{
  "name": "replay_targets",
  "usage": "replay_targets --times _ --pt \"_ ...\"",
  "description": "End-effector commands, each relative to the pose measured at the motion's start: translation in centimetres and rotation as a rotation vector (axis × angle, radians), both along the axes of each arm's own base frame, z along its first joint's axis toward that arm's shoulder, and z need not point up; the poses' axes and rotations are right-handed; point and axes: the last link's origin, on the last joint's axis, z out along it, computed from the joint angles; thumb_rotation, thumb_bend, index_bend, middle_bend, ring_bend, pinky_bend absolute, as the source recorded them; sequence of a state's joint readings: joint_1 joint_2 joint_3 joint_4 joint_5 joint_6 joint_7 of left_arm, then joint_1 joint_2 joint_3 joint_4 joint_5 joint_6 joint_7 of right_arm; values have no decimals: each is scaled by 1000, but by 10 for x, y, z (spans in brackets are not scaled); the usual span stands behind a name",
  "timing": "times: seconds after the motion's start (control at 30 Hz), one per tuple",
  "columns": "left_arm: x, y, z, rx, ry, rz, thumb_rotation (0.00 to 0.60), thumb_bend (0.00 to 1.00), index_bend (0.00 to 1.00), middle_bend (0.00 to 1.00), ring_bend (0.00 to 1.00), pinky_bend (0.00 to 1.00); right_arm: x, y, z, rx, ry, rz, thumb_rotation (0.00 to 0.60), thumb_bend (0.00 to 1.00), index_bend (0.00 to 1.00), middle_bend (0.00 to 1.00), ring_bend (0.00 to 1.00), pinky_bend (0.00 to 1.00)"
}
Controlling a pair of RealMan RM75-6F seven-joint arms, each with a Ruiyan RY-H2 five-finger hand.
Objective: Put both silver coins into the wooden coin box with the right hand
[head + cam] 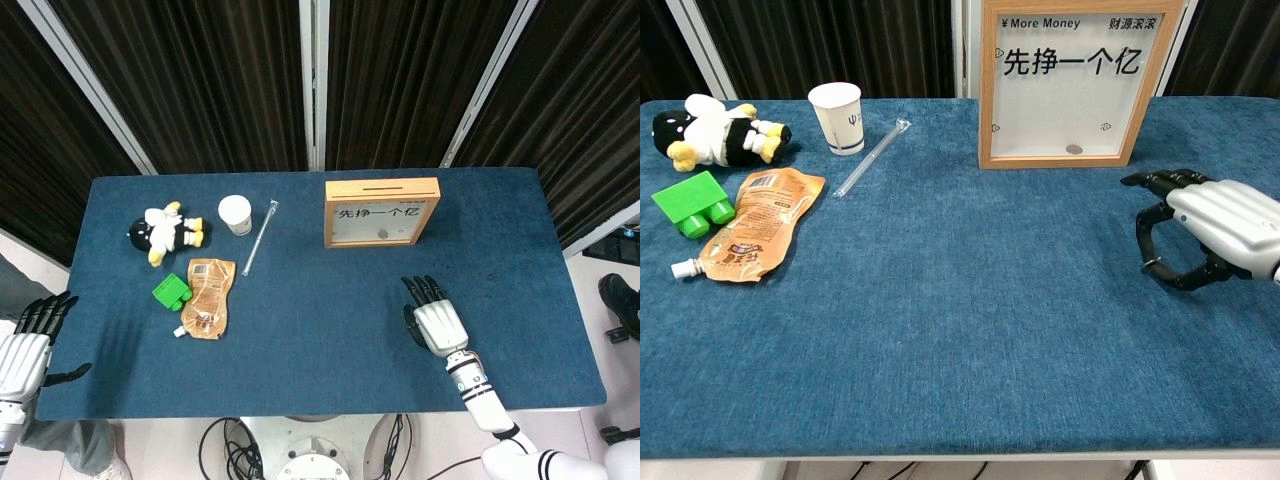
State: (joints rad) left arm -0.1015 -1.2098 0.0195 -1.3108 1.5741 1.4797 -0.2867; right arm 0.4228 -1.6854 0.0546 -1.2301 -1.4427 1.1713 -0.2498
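The wooden coin box [1071,82] stands upright at the far edge of the blue counter [940,320], its clear front showing one silver coin [1073,149] lying on the bottom, just ahead of and slightly inward from the right hand [1215,222]. That hand hovers low over the counter, its fingers [1152,180] pointing toward the box; a small flat object, likely a coin, seems pinched between thumb and a finger, though it is too small to be sure. Far across from those fingers sit an empty-looking paper cup [837,117], a clear straw [872,157], an orange pouch [750,222], a green block [692,202] and a plush toy [715,131]. The left hand [24,345] hangs off the counter's near corner, fingers spread.
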Motion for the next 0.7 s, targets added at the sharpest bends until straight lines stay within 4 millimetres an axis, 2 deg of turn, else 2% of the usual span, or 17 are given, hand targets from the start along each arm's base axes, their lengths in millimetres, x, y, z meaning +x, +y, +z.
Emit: replay_targets --times 0.03,0.17,0.43,0.6,0.7 --pt "1 0 0 1 0 -3 600 94 63 11 0 0 5 -2 10 -31 -32 14 600 347 721 63 0 0" --pt "3 -1 1 7 -2 -10 600 94 63 11 0 0 23 -8 40 -109 -116 60 600 346 746 65 0 0" --pt "9 -2 3 11 -3 -32 600 94 63 11 0 0 65 -20 118 -303 -229 175 600 345 791 78 0 0" --pt "12 -2 2 6 0 -41 600 94 64 11 0 0 93 -41 150 -367 -233 214 600 344 797 78 0 0" --pt "13 -2 3 6 -1 -45 600 94 63 11 0 0 115 -65 163 -384 -234 217 600 344 806 78 0 0"
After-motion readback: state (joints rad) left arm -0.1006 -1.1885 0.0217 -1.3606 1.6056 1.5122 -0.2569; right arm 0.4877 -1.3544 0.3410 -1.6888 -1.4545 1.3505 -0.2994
